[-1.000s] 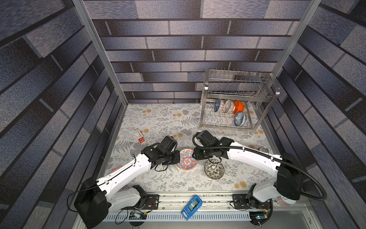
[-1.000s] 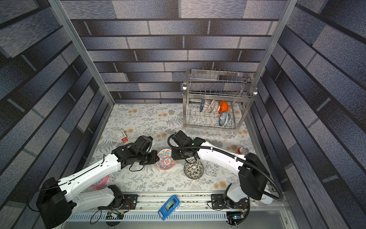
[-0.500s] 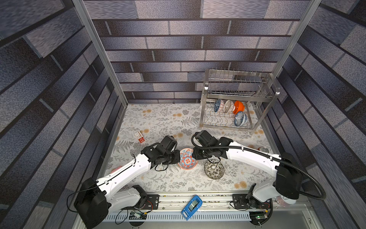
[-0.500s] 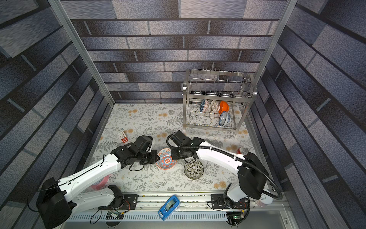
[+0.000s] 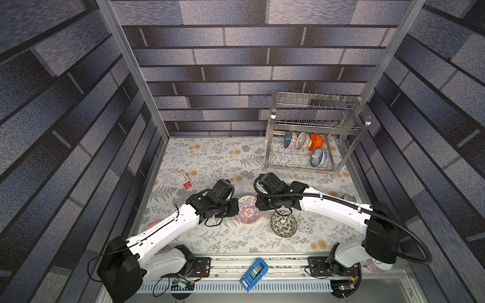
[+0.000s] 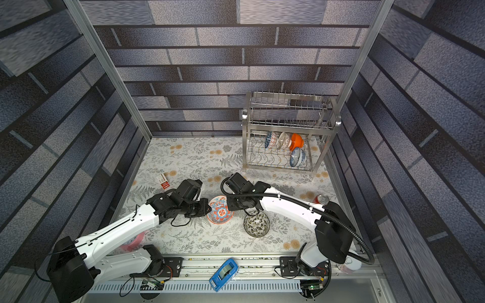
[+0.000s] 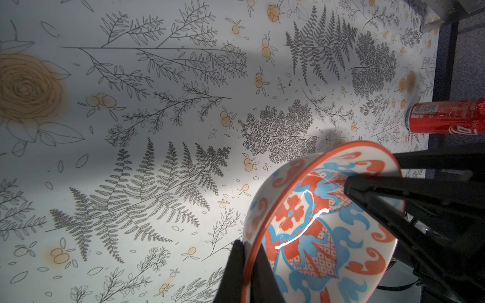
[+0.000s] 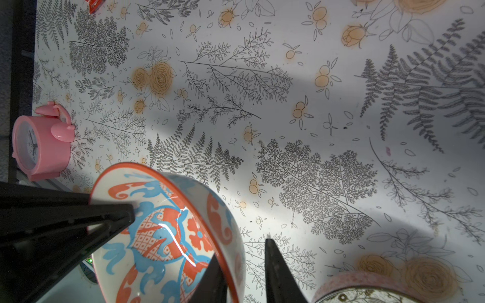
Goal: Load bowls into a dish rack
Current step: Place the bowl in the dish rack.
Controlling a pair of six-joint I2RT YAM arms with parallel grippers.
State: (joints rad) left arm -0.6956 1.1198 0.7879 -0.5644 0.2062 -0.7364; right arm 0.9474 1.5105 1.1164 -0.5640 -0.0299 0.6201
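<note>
Medallion bowl (image 5: 248, 211): sits near the middle of the desk (image 5: 210, 162), toward its front edge, between the two arms. It is tilted in both wrist views. Whether it touches the desk cannot be told.
Left fingers (image 7: 233, 270): clenched on the medallion bowl's rim, one finger outside the wall and one inside.
Right fingers (image 8: 275, 278): released. They straddle the opposite rim of the same bowl, one inside it and the outer one standing apart from the wall.
Black bowl (image 5: 284, 224): upright on the desk, just beside the medallion bowl, toward the front edge and under the right wrist.
Rack (image 5: 273, 115): stands at the desk's back right corner, its top tier bare.
Rack, lower tier: four bowls stand on edge in the wire slots. The triangle bowl (image 5: 288, 139), lattice bowl (image 5: 303, 141) and orange bowl (image 5: 316, 141) form the back row. The blue floral bowl (image 5: 319, 157) stands in front of the orange one.
Can (image 5: 348, 197): near the desk's right edge.
Box (image 5: 185, 181): small, red and white, near the left edge.
Clock (image 8: 39, 147): pink, at the left edge.
</note>
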